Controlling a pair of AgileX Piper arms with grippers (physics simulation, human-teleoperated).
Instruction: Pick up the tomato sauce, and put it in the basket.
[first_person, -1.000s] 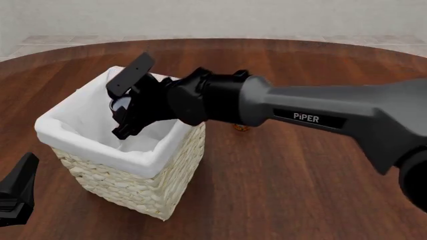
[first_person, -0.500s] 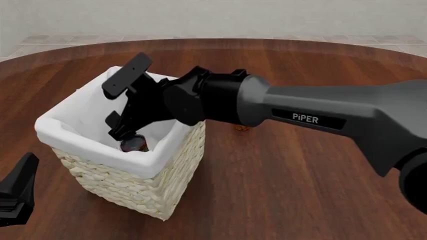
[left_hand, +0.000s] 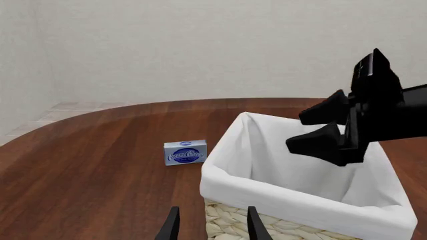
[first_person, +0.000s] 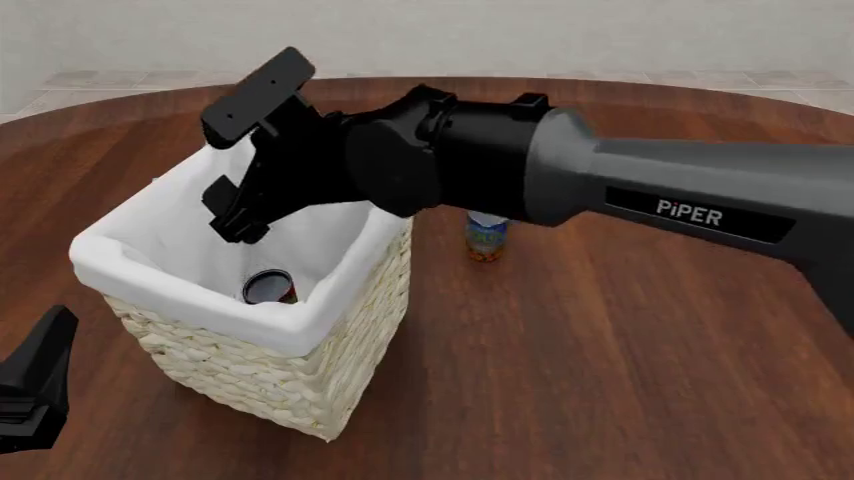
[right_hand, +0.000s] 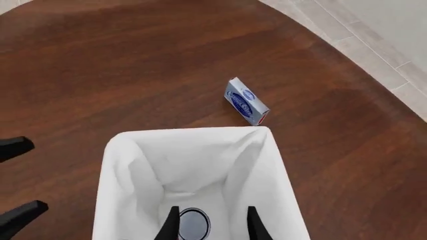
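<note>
The tomato sauce (first_person: 270, 288) lies at the bottom of the basket (first_person: 174, 285), its silvery top (right_hand: 192, 224) facing up in the right wrist view. My right gripper (first_person: 235, 162) hovers open above the basket's opening, holding nothing; from the left wrist view the right gripper (left_hand: 331, 127) hangs over the white lining (left_hand: 267, 175). Low at the near left, beside the basket, my left gripper (first_person: 34, 388) stands open and empty, its fingertips (left_hand: 172, 226) pointing at the wicker wall.
A blue-and-orange labelled can (first_person: 487, 238) stands upright on the table just right of the basket, partly behind my right arm. A small blue-and-white box (right_hand: 247, 101) lies on the wood beyond the basket's far side.
My right gripper opened and let go of the tomato sauce, which dropped to the basket's bottom. The gripper then rose above the rim. The left arm stayed still.
</note>
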